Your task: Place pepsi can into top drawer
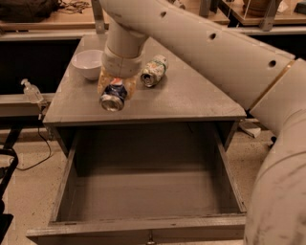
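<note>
It looked like a robotics lab or workshop: wooden workbenches (52, 21) with cables (71, 5) at 12 o'clock, a grey metal cabinet (224, 131) on speckled flooring (28, 186), a pump bottle (31, 91) at 9 o'clock. The pincer (114, 91) hung at 11 o'clock over the tabletop (191, 95), clasping the pepsi can (113, 99).

The gripper (116, 90) hangs over the front left of the cabinet top (191, 98), gripping the pepsi can (113, 97) between its fingers. A bowl (88, 63) sits behind it to the left. A second can (154, 71) lies on its side to the right. The top drawer (143, 191) stands open in front, below.
</note>
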`<state>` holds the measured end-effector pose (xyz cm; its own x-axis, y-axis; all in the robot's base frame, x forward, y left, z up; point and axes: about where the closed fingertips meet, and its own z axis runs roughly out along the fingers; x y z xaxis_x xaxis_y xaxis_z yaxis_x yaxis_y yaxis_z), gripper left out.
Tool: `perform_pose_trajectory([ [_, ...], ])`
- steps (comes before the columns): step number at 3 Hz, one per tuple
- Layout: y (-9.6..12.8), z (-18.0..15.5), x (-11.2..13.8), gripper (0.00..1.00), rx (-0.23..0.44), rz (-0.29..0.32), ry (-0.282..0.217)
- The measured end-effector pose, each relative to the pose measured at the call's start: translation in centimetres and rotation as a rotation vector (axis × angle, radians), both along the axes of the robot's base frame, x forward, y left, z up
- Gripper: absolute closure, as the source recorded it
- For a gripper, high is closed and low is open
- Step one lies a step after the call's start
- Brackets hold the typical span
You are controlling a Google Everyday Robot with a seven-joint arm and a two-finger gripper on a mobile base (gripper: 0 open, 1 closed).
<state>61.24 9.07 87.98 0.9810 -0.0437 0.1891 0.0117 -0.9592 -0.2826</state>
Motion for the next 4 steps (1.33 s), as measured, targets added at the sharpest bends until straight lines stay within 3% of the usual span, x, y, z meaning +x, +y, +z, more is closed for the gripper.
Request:
perform_pose_trajectory([
  [2,-1.2,5.0,-3.6,1.0,0.095,0.052,-0.029],
  [3,-3.2,3.8,-7.8,1.0,0.168,0.064,-0.026],
  [4,-6.1,1.0,-8.4,1.0,0.204,-0.006,-0.019],
])
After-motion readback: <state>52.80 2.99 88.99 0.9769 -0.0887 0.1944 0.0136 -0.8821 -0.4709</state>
